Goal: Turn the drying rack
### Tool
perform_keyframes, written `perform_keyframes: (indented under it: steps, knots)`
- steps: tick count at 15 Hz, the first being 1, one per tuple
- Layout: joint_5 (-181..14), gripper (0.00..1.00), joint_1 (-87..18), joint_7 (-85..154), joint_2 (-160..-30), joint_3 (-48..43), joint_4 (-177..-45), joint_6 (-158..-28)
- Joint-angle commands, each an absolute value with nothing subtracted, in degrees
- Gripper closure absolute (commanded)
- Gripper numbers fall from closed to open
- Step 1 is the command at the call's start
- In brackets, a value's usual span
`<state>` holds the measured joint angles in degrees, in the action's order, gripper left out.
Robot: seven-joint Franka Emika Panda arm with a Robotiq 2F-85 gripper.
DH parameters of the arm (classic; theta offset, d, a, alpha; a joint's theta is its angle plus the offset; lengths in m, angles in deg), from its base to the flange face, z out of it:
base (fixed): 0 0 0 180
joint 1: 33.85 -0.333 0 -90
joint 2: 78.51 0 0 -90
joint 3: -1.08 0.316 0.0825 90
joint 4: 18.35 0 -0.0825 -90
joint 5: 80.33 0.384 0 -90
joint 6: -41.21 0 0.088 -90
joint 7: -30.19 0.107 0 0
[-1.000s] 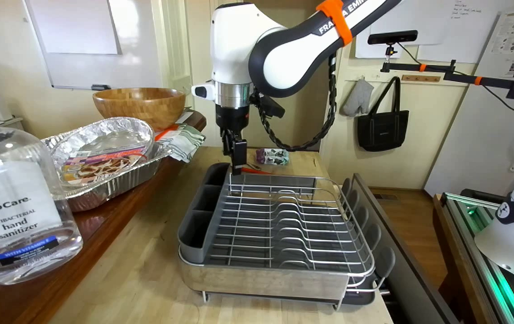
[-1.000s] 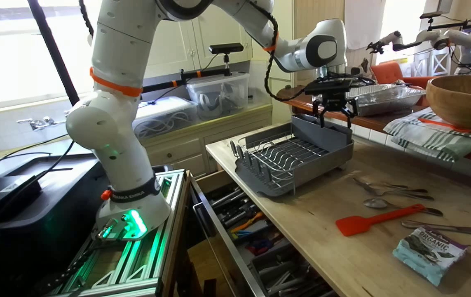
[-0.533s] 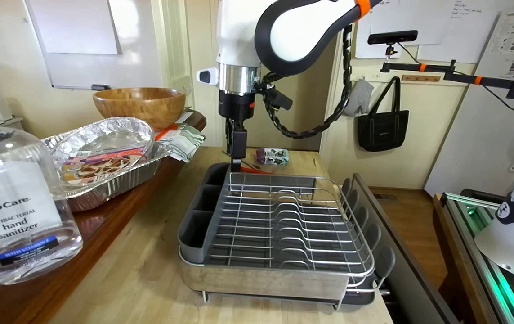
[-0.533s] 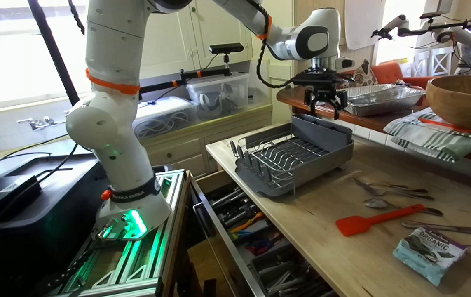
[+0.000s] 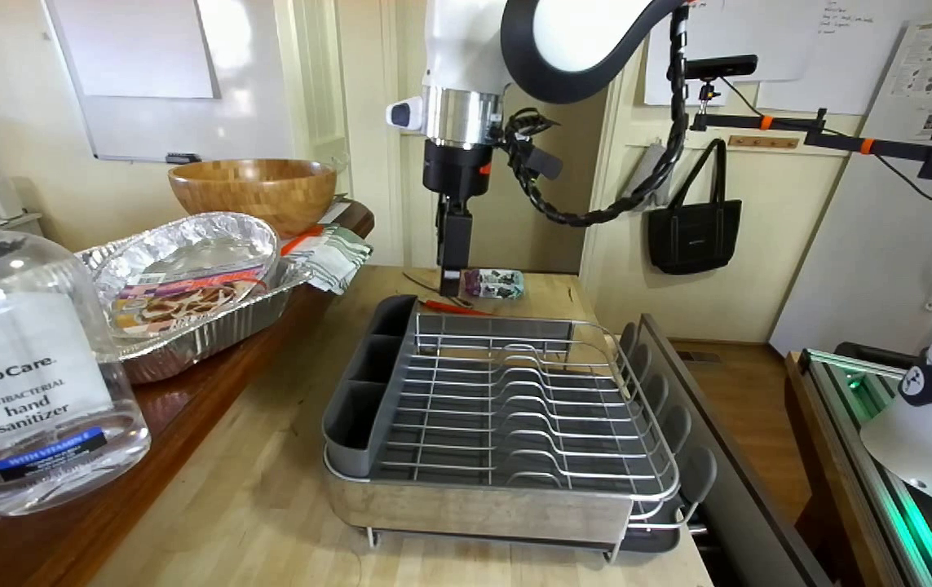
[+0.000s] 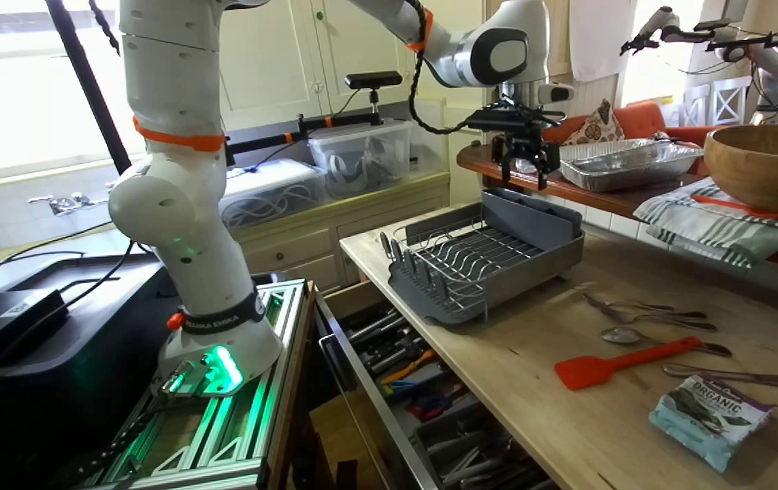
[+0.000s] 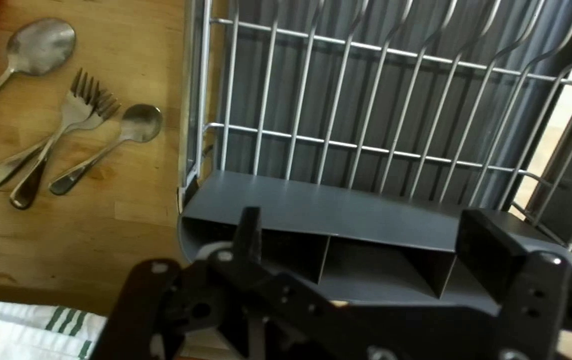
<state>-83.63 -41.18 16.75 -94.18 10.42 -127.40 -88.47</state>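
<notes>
My gripper [image 7: 363,217] hangs above the drying rack [image 5: 498,444], apart from it, jaws spread wide; in wrist view the fingertips [image 7: 249,225] line up w/ the two outer compartments [image 7: 288,250] of its cutlery holder [image 7: 336,205]. Rack stands upright on the desk [image 6: 531,371], nr. the far L corner in an ext. view. Holder's toward the counter-side edge, grey prongs [image 5: 702,473] toward the drawer-side edge; tray lip [image 5: 649,540] is right by that edge, can't tell if it overhangs. Open drawer [image 5: 747,497] sits below that edge.

Red spatula [image 6: 593,371] lies roughly midway betw. drawer-side & counter-side edges. Wrist view: crossed forks [image 7: 71,112] & a sm. spoon [image 7: 140,123] just beside the rack's end, lg. spoon [image 7: 40,47] just beside the spatula. Snack bag [image 5: 494,284] is close to the desk's far edge in an ext. view. Past the counter-side edge I've got a wood counter [image 5: 213,383] w/ foil trays [image 5: 213,346], wooden bowl [image 5: 253,196], striped towel [image 5: 339,257] & sanitizer bottle [image 5: 33,367].
</notes>
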Motion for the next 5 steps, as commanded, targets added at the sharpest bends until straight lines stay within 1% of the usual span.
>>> perform_keyframes:
  steps: [1,5]
  knots:
    - [-83.24,0.00,-41.21,16.87,-93.22,10.28,-128.26,-88.33]
    - [-82.80,0.00,-41.07,17.14,-91.01,10.24,-130.47,-88.34]
